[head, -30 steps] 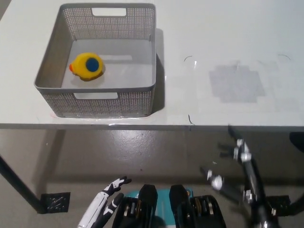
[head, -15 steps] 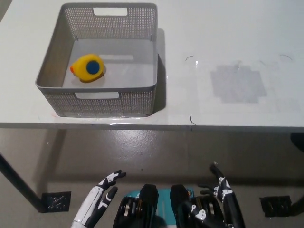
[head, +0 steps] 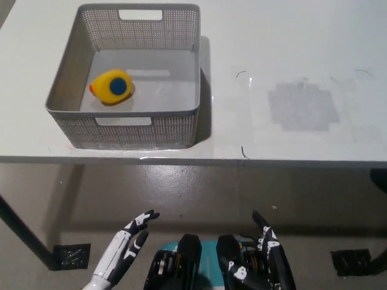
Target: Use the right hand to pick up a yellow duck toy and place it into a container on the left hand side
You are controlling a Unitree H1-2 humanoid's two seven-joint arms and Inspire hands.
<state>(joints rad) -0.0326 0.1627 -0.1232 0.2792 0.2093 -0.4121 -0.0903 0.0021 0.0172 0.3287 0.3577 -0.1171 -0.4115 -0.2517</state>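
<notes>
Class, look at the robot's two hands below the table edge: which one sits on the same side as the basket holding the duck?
The white left hand, at the lower left. The basket with the yellow duck stands above it; the black right hand is lower right.

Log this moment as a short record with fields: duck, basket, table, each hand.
duck: yellow duck toy lies inside the basket, on its left part
basket: grey mesh basket on the table, left side, near the front edge
table: white table, grey patch at right
left hand: white left hand low at lower left, below table edge, open, holds nothing
right hand: black right hand low at lower right, open, holds nothing
</notes>
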